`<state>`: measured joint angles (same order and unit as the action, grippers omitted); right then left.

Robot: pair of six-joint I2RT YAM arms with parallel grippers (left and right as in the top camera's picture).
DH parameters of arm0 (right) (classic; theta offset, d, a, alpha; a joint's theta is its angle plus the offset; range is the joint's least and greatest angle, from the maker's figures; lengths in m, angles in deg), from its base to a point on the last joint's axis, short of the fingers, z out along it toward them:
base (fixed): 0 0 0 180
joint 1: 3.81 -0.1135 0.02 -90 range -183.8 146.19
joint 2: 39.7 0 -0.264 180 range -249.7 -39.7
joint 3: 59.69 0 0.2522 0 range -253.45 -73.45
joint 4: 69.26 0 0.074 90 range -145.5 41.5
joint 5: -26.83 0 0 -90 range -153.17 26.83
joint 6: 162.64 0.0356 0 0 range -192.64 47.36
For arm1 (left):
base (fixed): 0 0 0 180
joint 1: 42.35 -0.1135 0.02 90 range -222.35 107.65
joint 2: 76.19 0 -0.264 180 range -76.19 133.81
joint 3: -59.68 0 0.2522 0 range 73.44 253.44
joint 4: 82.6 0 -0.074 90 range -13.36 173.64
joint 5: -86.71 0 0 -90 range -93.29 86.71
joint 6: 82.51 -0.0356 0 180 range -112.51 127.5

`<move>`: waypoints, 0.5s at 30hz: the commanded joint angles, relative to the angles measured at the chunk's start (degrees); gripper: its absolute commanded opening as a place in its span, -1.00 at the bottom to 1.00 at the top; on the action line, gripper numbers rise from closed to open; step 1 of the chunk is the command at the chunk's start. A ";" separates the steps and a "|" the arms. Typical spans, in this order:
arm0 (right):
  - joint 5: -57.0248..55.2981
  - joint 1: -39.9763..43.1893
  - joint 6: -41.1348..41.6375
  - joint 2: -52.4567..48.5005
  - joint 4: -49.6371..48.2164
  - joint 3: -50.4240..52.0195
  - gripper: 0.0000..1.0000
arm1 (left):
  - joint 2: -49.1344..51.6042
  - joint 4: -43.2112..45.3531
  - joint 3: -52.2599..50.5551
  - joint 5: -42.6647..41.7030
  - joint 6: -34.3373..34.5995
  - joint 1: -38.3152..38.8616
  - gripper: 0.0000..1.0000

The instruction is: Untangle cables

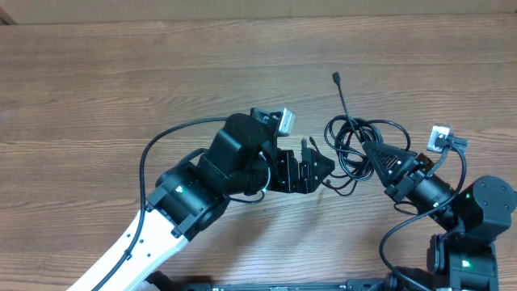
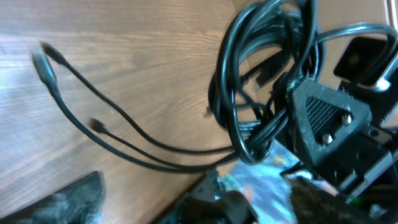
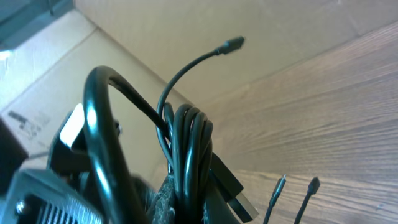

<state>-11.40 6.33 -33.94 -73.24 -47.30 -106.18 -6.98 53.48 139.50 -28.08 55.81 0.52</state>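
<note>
Black cables [image 1: 349, 137] coil in loops, pinched by right tool [image 1: 368, 148]; left tool [image 1: 320, 158] gapes.

The cables [image 2: 227, 93] are black. The table [image 1: 97, 73] is brown with a wood-grain pattern. The arm [image 1: 133, 242] at lower left is white and black.

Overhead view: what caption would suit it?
Right gripper pinches the tangled cables above the wooden table; left gripper, open, faces them.

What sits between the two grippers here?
The cables. From overhead, their loops lie between the open left gripper and the right gripper, which is shut on them.
</note>
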 commanded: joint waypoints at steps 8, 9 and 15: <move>-0.61 0.20 4.55 0.24 -1.73 -0.39 -0.92 | 5.38 8.72 1.60 -0.13 17.22 6.58 0.67; -0.17 0.20 4.55 0.24 -1.73 -0.39 -0.92 | 6.67 9.88 1.60 -0.28 19.04 6.67 0.45; 0.81 0.20 4.57 0.24 -1.97 -0.39 -0.92 | 10.75 9.84 1.60 -0.28 22.69 6.67 -0.28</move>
<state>-11.97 6.33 -29.79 -73.44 -48.34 -106.18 2.18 63.28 139.85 -28.32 76.79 7.08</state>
